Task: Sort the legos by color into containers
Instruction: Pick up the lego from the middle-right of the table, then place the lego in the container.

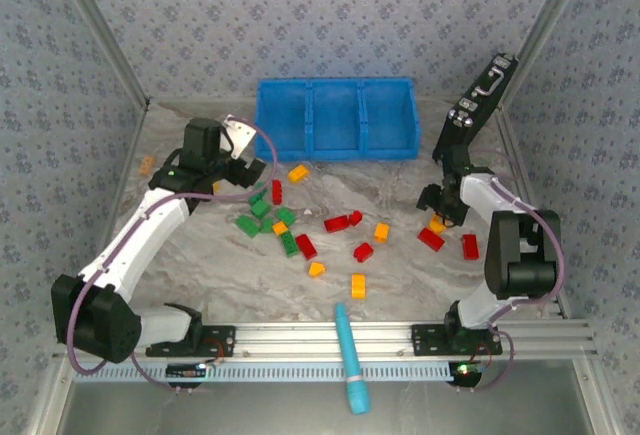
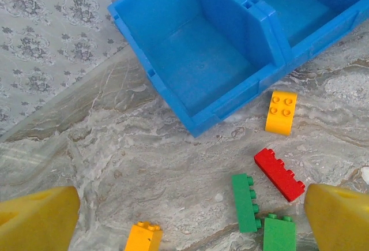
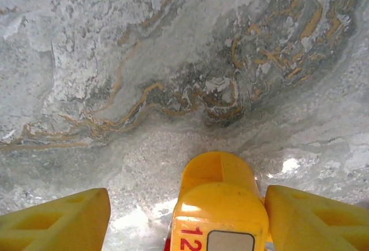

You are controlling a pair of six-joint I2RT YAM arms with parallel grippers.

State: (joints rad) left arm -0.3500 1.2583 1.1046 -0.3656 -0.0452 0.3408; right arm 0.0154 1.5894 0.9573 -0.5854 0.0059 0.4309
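Observation:
The blue bin [image 1: 335, 115] stands at the back with its three compartments bare inside; its left end [image 2: 196, 60] fills the top of the left wrist view. Red, green and yellow-orange legos lie scattered on the marble table [image 1: 400, 265]. My left gripper [image 1: 255, 170] hangs open [image 2: 190, 216] above the table. Ahead of it lie a yellow brick [image 2: 143, 238], two green bricks [image 2: 246, 202], a red one [image 2: 279, 174] and another yellow one [image 2: 281, 111]. My right gripper [image 1: 440, 210] is low and open [image 3: 187, 205]. A yellow brick [image 3: 222, 199] stands between its fingers, close to the right finger [image 3: 317, 222].
A teal pen-like cylinder [image 1: 350, 355] lies over the front rail. A black device [image 1: 480, 95] leans at the back right by the wall. A small tan scrap [image 1: 147, 165] sits at the far left. Two red bricks [image 1: 470, 246] lie beside the right arm.

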